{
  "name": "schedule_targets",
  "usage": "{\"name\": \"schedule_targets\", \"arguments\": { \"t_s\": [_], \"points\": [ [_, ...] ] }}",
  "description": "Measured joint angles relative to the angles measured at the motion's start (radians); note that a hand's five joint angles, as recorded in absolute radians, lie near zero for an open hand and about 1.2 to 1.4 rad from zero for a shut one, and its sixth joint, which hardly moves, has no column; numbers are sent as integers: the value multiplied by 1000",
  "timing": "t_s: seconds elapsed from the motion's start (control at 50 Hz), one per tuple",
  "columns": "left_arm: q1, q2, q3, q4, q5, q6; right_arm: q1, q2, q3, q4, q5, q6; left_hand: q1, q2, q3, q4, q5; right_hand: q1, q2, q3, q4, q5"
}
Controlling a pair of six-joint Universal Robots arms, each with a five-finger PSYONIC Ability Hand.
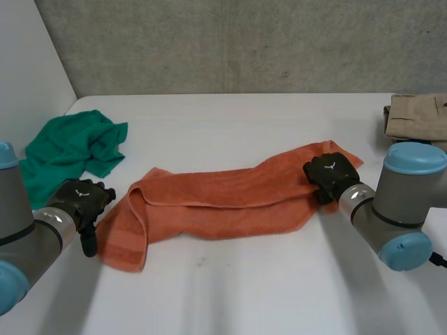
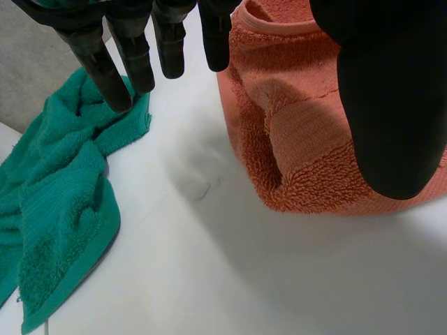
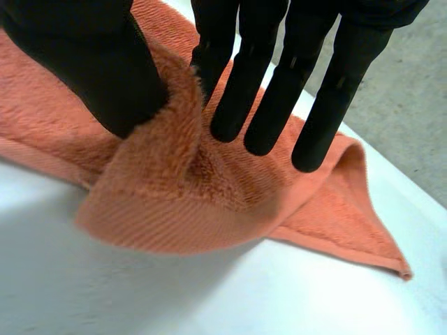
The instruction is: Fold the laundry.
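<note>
An orange towel (image 1: 223,202) lies bunched lengthwise across the middle of the white worktop (image 1: 244,286), running from the near left up toward the right. Its left end is doubled over into a thick flap.

The right hand (image 1: 330,174) sits on the towel's right end. In the right wrist view, the thumb (image 3: 91,63) and the straight fingers (image 3: 237,91) pinch a raised ridge of the terry cloth between them, and a corner of the orange towel (image 3: 349,223) lies flat on the worktop beyond the fingertips.

The left hand (image 1: 82,199) is just beside the towel's left end. In the left wrist view its fingers (image 2: 112,70) are straight and spread over bare worktop, holding nothing. Its thumb (image 2: 391,105) is over the orange towel's (image 2: 300,139) folded end, though contact cannot be told.

A crumpled green towel (image 1: 70,150) lies at the far left, apart from the orange one. In the left wrist view the green towel (image 2: 56,209) lies beside the fingertips. A folded tan garment (image 1: 415,118) rests at the far right edge of the worktop.
</note>
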Motion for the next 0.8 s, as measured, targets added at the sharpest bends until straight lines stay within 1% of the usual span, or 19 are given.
{"name": "schedule_targets", "arguments": {
  "t_s": [0.04, 0.12, 0.18, 0.28, 0.3, 0.36, 0.42, 0.44, 0.48, 0.52, 0.56, 0.62, 0.64, 0.68, 0.7, 0.74, 0.8],
  "points": [
    [0, -1, 0, 0, -1, 0, -5, -3, -7, 0, -1, 1, 0, 0, 0, 0, 0, 0, 20, 29, 40, 22],
    [0, -3, -4, 0, -2, 0, -13, -28, -10, 7, -6, 2, 0, 0, 0, 0, 0, 0, 20, 32, 45, 22],
    [0, -4, -6, 0, -2, 1, -15, -77, -1, 28, -13, 2, 0, 0, 0, 0, 0, 0, 20, 32, 45, 22],
    [2, -16, -8, 8, 3, 6, -24, -228, 16, 115, -33, -1, 5, 4, 5, 5, 6, 0, 20, 32, 45, 22],
    [2, -17, -8, 9, 3, 7, -26, -239, 16, 122, -35, -1, 5, 4, 5, 5, 6, 0, 20, 32, 45, 22],
    [6, -37, -3, 26, 7, 15, -50, -330, 12, 196, -55, -2, 19, 20, 21, 25, 30, 0, 20, 32, 45, 22],
    [8, -50, 0, 39, 12, 19, -62, -362, 8, 229, -67, -2, 60, 58, 59, 62, 69, 0, 20, 32, 46, 22],
    [10, -66, 5, 55, 23, 21, -79, -397, 1, 274, -84, -3, 137, 129, 132, 136, 140, 0, 20, 32, 46, 22],
    [11, -74, 8, 63, 32, 21, -85, -409, -2, 293, -93, -3, 141, 133, 134, 139, 143, 0, 20, 32, 46, 22],
    [11, -86, 13, 72, 52, 22, -97, -425, -6, 325, -107, -6, 203, 199, 200, 203, 210, 0, 20, 32, 46, 22],
    [12, -91, 16, 77, 69, 21, -102, -428, -7, 339, -113, -10, 210, 209, 213, 217, 224, 0, 20, 32, 46, 22],
    [11, -81, 20, 78, 87, 12, -113, -426, -7, 351, -116, -23, 164, 170, 175, 170, 174, 0, 20, 32, 46, 22],
    [10, -70, 21, 76, 90, 5, -117, -424, -6, 353, -116, -30, 139, 148, 153, 146, 148, 0, 20, 32, 46, 22],
    [7, -34, 24, 71, 90, -21, -126, -421, -5, 355, -115, -44, 15, 31, 34, 25, 28, 0, 20, 32, 46, 22],
    [4, -12, 26, 67, 88, -41, -129, -420, -4, 355, -114, -50, 0, 12, 16, 5, 8, 0, 20, 32, 46, 22],
    [-6, 22, 32, 59, 84, -80, -135, -420, -3, 355, -113, -58, -2, 0, 10, -6, 3, 0, 20, 32, 46, 22],
    [-45, 73, 54, 39, 76, -173, -140, -428, -3, 354, -111, -61, -21, -24, -9, -27, 3, 0, 20, 32, 46, 22]
  ]
}}
